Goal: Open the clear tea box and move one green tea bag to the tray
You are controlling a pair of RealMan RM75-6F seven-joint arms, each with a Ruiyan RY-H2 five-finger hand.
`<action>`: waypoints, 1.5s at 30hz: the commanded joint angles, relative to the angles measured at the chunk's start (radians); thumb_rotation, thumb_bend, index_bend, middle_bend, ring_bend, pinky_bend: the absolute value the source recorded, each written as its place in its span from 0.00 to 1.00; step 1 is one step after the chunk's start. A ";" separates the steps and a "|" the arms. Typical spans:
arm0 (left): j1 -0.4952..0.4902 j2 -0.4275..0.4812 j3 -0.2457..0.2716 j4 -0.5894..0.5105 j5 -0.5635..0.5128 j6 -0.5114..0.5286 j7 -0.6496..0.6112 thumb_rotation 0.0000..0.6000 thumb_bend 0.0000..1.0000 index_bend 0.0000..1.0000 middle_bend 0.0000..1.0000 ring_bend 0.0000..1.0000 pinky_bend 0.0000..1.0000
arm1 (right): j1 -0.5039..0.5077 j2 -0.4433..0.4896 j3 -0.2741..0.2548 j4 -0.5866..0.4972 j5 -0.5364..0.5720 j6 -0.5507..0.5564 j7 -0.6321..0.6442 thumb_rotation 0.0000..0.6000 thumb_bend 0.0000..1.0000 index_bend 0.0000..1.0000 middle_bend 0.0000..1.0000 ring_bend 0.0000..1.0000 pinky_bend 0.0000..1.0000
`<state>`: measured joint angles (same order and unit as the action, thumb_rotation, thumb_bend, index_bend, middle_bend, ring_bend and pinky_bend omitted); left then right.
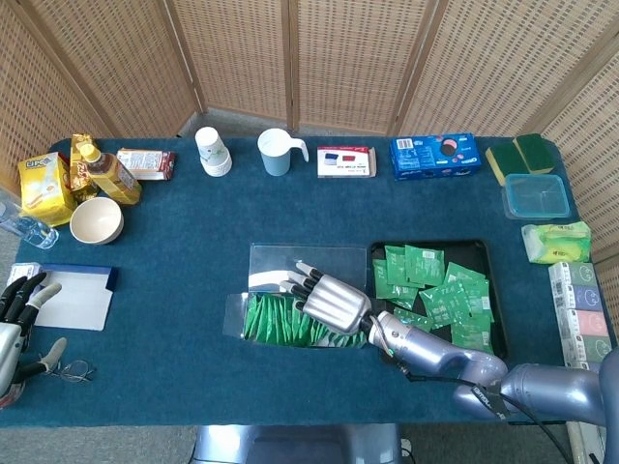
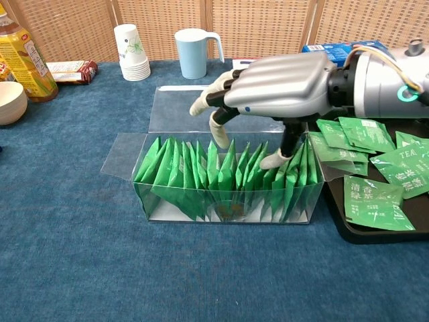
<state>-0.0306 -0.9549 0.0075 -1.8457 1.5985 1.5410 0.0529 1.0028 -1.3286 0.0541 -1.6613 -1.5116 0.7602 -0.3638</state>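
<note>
The clear tea box lies in front of me with its lid folded back, and a row of green tea bags stands upright inside. My right hand hovers over the box, palm down, fingers spread. One fingertip dips among the middle bags and the thumb touches bags near the right end; no bag is lifted. The black tray just right of the box holds several green tea bags. My left hand is held still above the table's left edge, holding nothing.
Along the back stand a bottle, a bowl, paper cups, a blue mug and a blue biscuit box. A plastic container and packets sit at the right. A white sheet lies near my left hand.
</note>
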 commanded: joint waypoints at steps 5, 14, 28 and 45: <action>0.000 0.002 -0.001 -0.005 -0.001 0.000 0.005 1.00 0.29 0.14 0.06 0.00 0.26 | 0.006 0.020 -0.006 -0.015 -0.006 -0.019 -0.025 1.00 0.00 0.37 0.10 0.00 0.00; 0.003 0.006 0.001 -0.009 0.000 0.004 0.003 1.00 0.29 0.14 0.06 0.00 0.26 | 0.010 0.035 0.015 -0.028 -0.018 0.001 -0.038 1.00 0.00 0.31 0.10 0.00 0.00; 0.006 0.007 0.001 -0.005 0.002 0.009 -0.001 1.00 0.29 0.14 0.06 0.00 0.26 | 0.026 0.017 0.009 -0.017 -0.034 -0.029 -0.062 1.00 0.00 0.31 0.09 0.00 0.00; 0.018 0.009 0.007 0.005 0.008 0.025 -0.016 1.00 0.29 0.14 0.06 0.00 0.26 | 0.074 -0.026 0.008 0.016 -0.012 -0.113 -0.104 1.00 0.00 0.31 0.09 0.00 0.00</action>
<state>-0.0128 -0.9460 0.0140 -1.8410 1.6064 1.5659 0.0373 1.0763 -1.3540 0.0607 -1.6442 -1.5257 0.6472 -0.4669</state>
